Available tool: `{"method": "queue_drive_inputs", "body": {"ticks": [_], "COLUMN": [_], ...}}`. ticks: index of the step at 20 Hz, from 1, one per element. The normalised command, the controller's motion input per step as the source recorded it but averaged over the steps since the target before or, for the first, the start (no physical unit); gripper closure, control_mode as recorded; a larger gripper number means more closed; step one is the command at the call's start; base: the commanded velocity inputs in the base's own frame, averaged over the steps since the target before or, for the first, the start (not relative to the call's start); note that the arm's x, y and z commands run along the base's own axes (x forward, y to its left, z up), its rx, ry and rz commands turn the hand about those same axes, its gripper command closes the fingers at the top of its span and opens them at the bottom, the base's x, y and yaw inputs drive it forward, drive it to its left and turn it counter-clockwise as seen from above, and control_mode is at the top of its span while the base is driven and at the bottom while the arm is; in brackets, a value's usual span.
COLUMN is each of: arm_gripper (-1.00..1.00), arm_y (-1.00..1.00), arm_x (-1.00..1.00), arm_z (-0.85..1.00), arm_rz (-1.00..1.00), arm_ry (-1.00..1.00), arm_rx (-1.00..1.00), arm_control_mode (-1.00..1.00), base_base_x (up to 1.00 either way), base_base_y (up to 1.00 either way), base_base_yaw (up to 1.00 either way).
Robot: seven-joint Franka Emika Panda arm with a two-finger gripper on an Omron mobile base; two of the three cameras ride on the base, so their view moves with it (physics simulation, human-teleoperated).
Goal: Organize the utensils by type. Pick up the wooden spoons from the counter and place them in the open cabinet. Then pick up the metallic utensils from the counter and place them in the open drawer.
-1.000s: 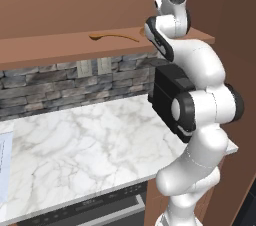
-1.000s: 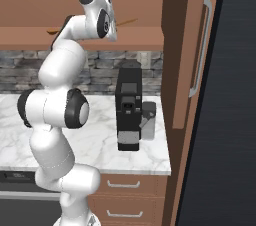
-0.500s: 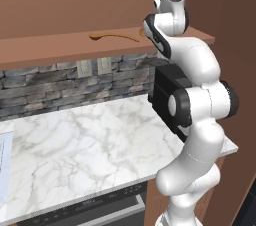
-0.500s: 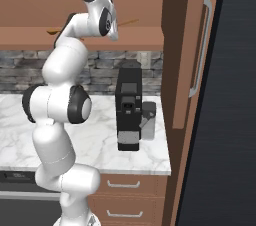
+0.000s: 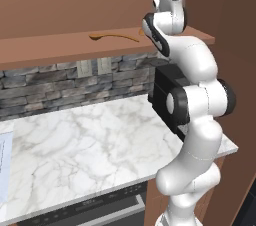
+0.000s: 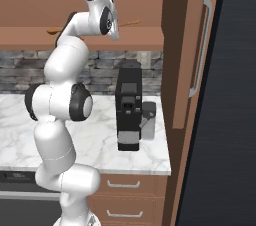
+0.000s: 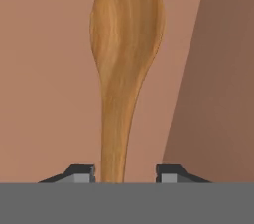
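Observation:
A wooden spoon (image 7: 126,64) lies on the brown floor of the open cabinet (image 7: 44,69), bowl away from me, with its handle running back between my finger tips. My gripper (image 7: 126,171) is open, and a gap shows on each side of the handle. From the right base, this spoon's thin end (image 6: 131,22) sticks out past the hand toward the cabinet's side wall. Another wooden spoon (image 5: 114,36) rests further left on the same shelf (image 5: 60,50); its bowl (image 6: 52,31) shows left of my arm.
A black coffee machine (image 6: 129,107) stands on the marble counter (image 5: 85,140) under the shelf, close to my elbow. The cabinet's open door (image 6: 192,45) hangs at the right. A stone backsplash (image 5: 45,85) runs behind the counter. Closed drawers (image 6: 127,185) sit below the counter.
The arm's elbow has shifted slightly; the hand stays at the shelf. The spoon on the left of the shelf has not moved.

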Motion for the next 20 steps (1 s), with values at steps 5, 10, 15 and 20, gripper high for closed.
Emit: {"method": "queue_drive_inputs", "body": {"ticks": [5,10,15,20], "arm_gripper": [-1.00,-1.00,-1.00,-1.00], "arm_y": [-0.02,-0.01,0.00,-0.01], "arm_x": [0.15,0.00,-0.04,-0.19], "arm_z": [-0.25,-0.32,-0.32,-0.22], "arm_rz": [0.00,0.00,0.02,0.04], "arm_ry": [0.13,0.09,0.08,-0.02], "arm_rx": [0.00,0.00,0.00,0.00], "arm_control_mode": [-1.00,-1.00,-1.00,-1.00], "base_base_x": [0.00,0.00,0.00,0.00], "base_base_y": [0.00,0.00,0.00,0.00], "base_base_yaw": [0.00,0.00,0.00,0.00]}}
